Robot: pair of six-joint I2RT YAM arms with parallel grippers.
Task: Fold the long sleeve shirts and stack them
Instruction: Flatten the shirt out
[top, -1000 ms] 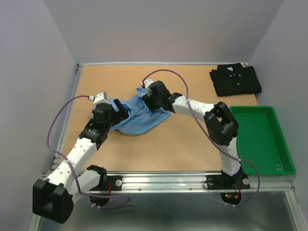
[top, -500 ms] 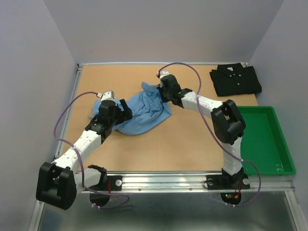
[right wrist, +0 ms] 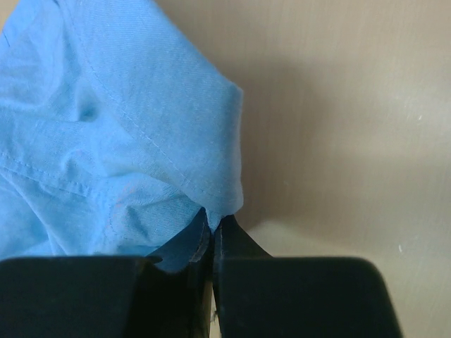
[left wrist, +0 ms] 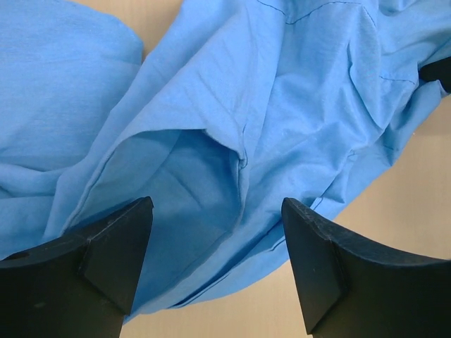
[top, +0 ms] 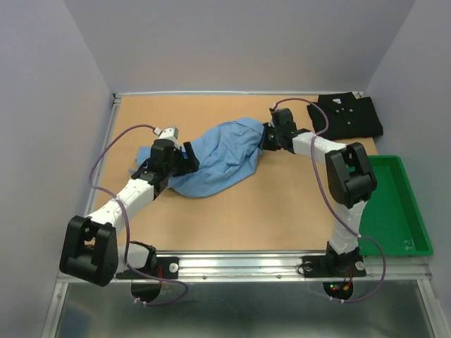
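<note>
The light blue shirt (top: pixel 222 156) lies crumpled and stretched across the middle of the table. My right gripper (top: pixel 266 139) is shut on its right edge, the cloth (right wrist: pixel 141 141) pinched between the fingertips and pulled taut toward the right. At the shirt's left end my left gripper (top: pixel 189 159) stands open over the cloth (left wrist: pixel 282 105), a fold lying between its fingers (left wrist: pixel 116 243) but not clamped. The black shirt (top: pixel 345 116) with small white buttons lies folded at the far right corner.
A green plastic tray (top: pixel 416 243) sits at the right edge, near the right arm's base. Bare tabletop (top: pixel 232 218) lies in front of the blue shirt. A metal rail (top: pixel 113 134) borders the table's left side.
My right gripper has shut on the blue shirt's edge and drawn it rightward, stretching the cloth out. My left gripper moved slightly right over the shirt's left end, still open.
</note>
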